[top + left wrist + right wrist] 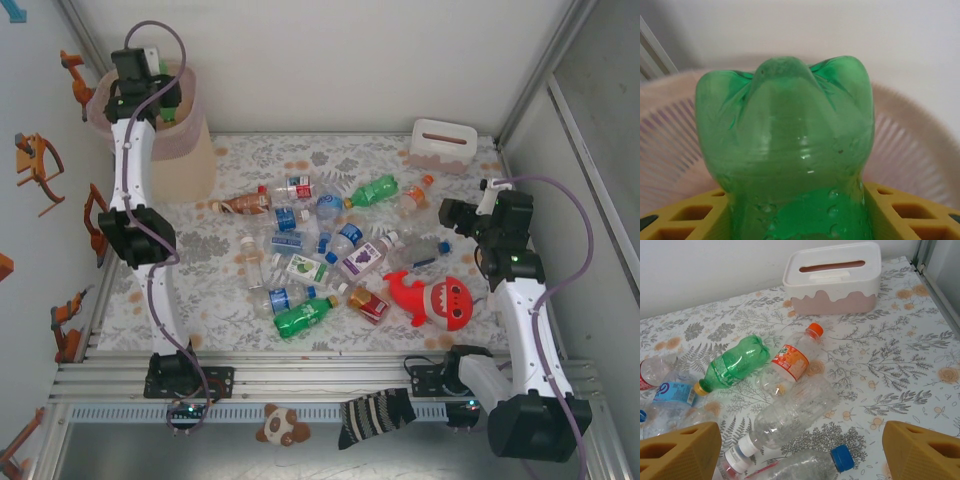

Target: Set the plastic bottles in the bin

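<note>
My left end effector (800,220) clamping translucent green plastic bottle (790,145) above tall pink translucent bin (920,150); next move: releasing. My right end effector (800,450) hanging wide, empty.

The surface (330,150) has a grey-and-tan floral cover. Across its middle, plastic bottles (365,258) lie scattered on their sides, with a red shark plush (437,300) just right of them. A white-and-pink slotted box (441,145) sits at the far right, and the pink bin (195,160) stands at the far left.
</note>
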